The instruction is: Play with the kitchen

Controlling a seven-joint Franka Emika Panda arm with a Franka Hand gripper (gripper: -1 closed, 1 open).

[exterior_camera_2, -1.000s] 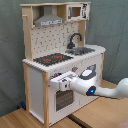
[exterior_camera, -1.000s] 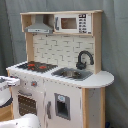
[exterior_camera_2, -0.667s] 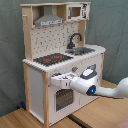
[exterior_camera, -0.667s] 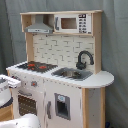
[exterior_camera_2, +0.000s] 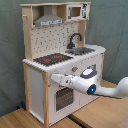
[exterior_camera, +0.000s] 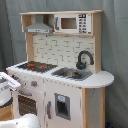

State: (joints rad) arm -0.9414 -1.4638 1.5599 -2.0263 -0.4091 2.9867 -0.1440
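Grey curtain behind, wooden tabletop (exterior_camera_2: 100, 112) below. In the second exterior view my tool (exterior_camera_2: 54, 78) reaches in from 3 o'clock against the front of the kitchen (exterior_camera_2: 60, 60), above the oven door (exterior_camera_2: 62, 97); I cannot tell its finger state. Open tabletop lies at 5 o'clock. The gripper has turned roughly in place.

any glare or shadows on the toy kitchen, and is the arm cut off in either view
In the first exterior view the light is soft and even, with no glare on the kitchen; only a sliver of the arm shows at the first exterior view's left edge. In the second exterior view the arm is cut off at the right edge, and the oven door below it looks darker.
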